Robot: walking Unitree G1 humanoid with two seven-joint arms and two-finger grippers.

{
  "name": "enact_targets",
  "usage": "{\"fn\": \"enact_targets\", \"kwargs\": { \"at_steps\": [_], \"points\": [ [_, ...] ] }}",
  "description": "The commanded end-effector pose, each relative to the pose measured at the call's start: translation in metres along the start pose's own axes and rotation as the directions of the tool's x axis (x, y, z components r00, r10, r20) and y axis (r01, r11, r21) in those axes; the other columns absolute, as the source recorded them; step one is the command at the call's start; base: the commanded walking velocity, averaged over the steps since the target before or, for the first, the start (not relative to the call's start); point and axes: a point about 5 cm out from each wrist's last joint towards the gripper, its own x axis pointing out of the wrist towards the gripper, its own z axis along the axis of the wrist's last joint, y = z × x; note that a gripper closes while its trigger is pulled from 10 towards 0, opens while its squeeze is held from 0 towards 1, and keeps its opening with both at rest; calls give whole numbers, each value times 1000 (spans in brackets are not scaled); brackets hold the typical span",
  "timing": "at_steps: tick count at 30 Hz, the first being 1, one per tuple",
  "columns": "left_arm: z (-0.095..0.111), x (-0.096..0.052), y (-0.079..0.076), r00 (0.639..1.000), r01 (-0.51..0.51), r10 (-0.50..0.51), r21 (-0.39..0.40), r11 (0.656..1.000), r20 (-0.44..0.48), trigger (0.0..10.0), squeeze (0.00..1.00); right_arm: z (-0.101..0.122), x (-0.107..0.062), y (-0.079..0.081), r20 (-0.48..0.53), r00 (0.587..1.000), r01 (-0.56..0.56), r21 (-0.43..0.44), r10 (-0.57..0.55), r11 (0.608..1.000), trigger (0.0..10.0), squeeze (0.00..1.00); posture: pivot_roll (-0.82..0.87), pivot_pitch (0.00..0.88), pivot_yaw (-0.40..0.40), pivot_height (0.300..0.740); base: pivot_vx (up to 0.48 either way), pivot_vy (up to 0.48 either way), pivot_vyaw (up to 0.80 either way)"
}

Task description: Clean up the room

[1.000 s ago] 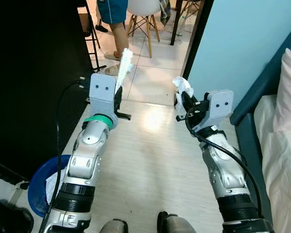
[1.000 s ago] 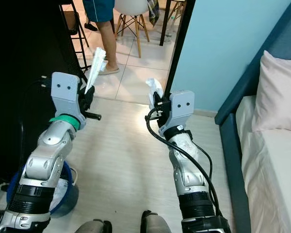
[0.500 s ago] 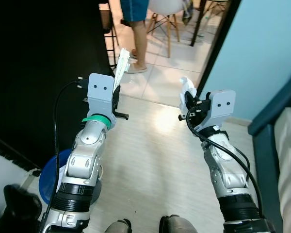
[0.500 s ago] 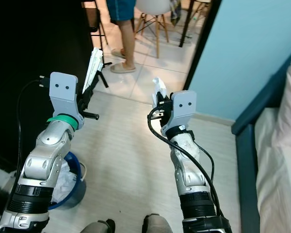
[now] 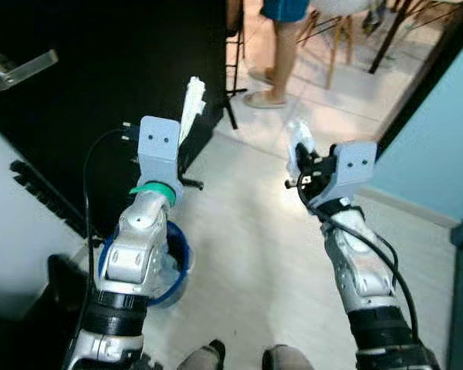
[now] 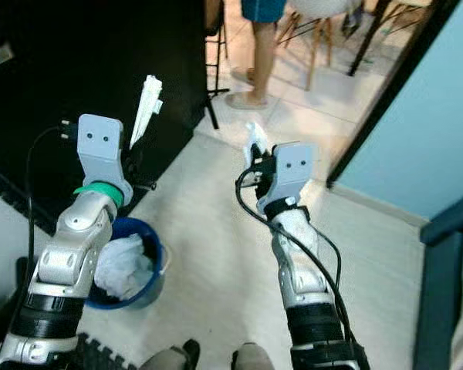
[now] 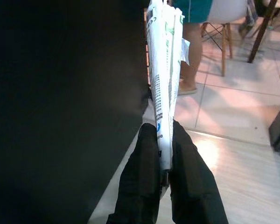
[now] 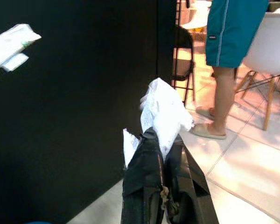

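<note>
Pale wood-look floor (image 6: 216,231) runs from the robot's feet to a doorway, beyond which lie lighter tiles (image 5: 355,100); a black door (image 5: 100,62) stands on the left and a light blue wall (image 6: 417,116) on the right. Both arms are raised in front of the robot. The left gripper (image 7: 164,135) has its jaws closed tight on the lower end of a flat white wrapper (image 7: 163,60), which stands up straight out of the jaws, long and narrow, folded lengthwise, with green marks and small dark print along it. The right gripper (image 8: 164,144) has its jaws pressed together on a crumpled white tissue (image 8: 165,109), whose bulk bunches above the fingertips while a smaller corner sticks out to one side. The two held pieces are well apart, the wrapper on the left near the black door and the tissue further right over the floor. Near and to the left, beside the left forearm, a blue bin (image 6: 135,262) sits on the floor with crumpled white paper (image 6: 123,266) already inside it. Far off on the tiles a person (image 5: 282,46) in teal shorts and light slippers stands next to a white chair with wooden legs (image 5: 336,31), and a black folding chair (image 8: 182,51) stands by the edge of the black door
</note>
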Motion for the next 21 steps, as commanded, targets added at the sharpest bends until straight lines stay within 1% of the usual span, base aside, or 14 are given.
{"fn": "enact_targets", "kwargs": {
  "at_steps": [1,12,14,21],
  "points": [
    [-5,-1,3,1000,-11,11,9,1000,-25,10000,0,-3,-1,0,-14,1000,9,3,-9,1000,10000,0,-59,64,35,737,0,0,788],
    [-5,-1,3,1000,-8,8,12,1000,-26,10000,0,-4,-1,-4,-19,999,38,-4,-38,999,10000,0,-59,63,37,737,0,0,765],
    [-5,-1,3,1000,-4,4,16,1000,-21,10000,0,-4,-1,-6,-20,998,55,-1,-55,998,10000,0,-59,62,38,737,330,0,0],
    [-6,0,4,1000,-6,7,23,1000,-27,10000,0,-4,-1,-5,-19,998,57,0,-57,998,10000,0,-59,63,40,737,454,0,0]
  ]
}}
